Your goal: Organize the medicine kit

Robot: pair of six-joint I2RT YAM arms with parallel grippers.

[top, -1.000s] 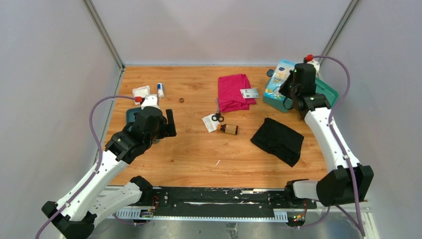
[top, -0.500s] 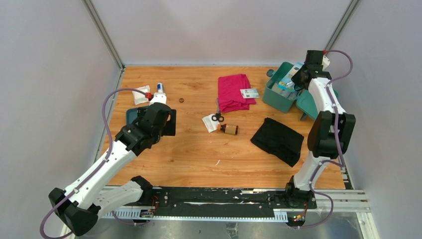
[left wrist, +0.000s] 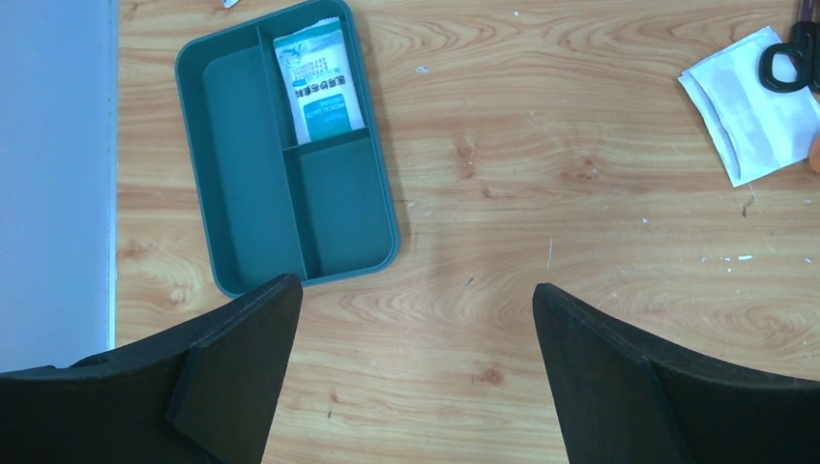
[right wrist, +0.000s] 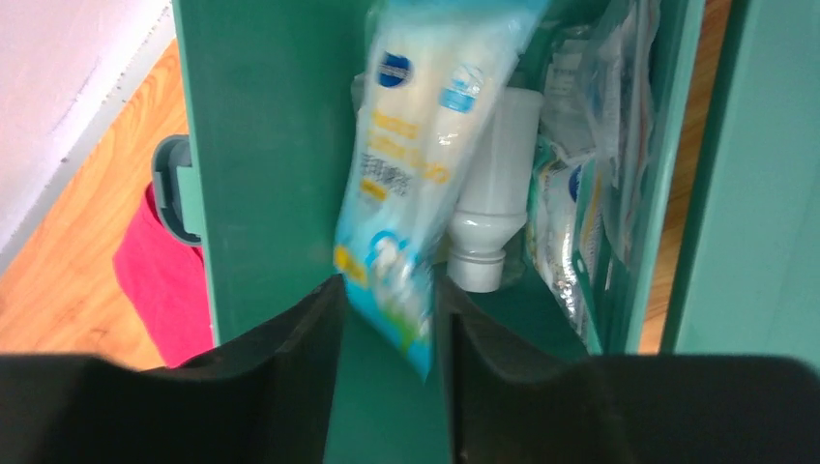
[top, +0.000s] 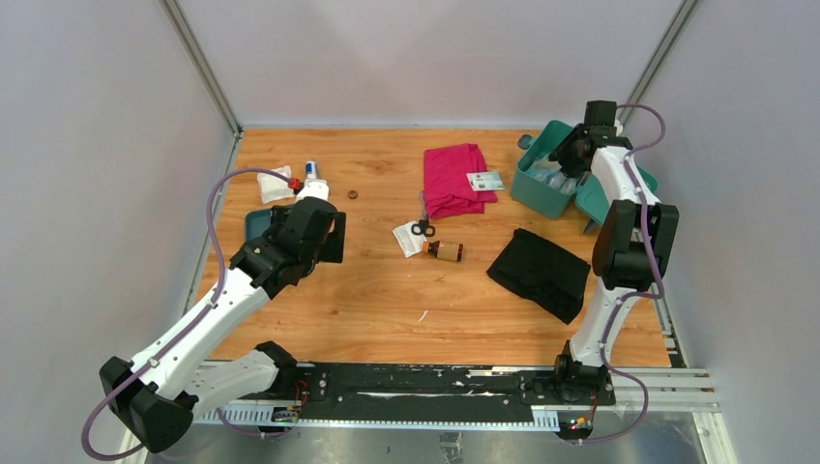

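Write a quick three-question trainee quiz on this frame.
1. True or false: the left gripper is shut.
2. What lies in the dark-teal tray? A) a printed packet B) a brown bottle C) a pink cloth
3. What sits between the fingers of the right gripper, above the open medicine kit?
Key: 1 false; 2 A; 3 a blue-and-yellow pouch.

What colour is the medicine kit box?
Medicine kit is teal-green; clearest in top external view.
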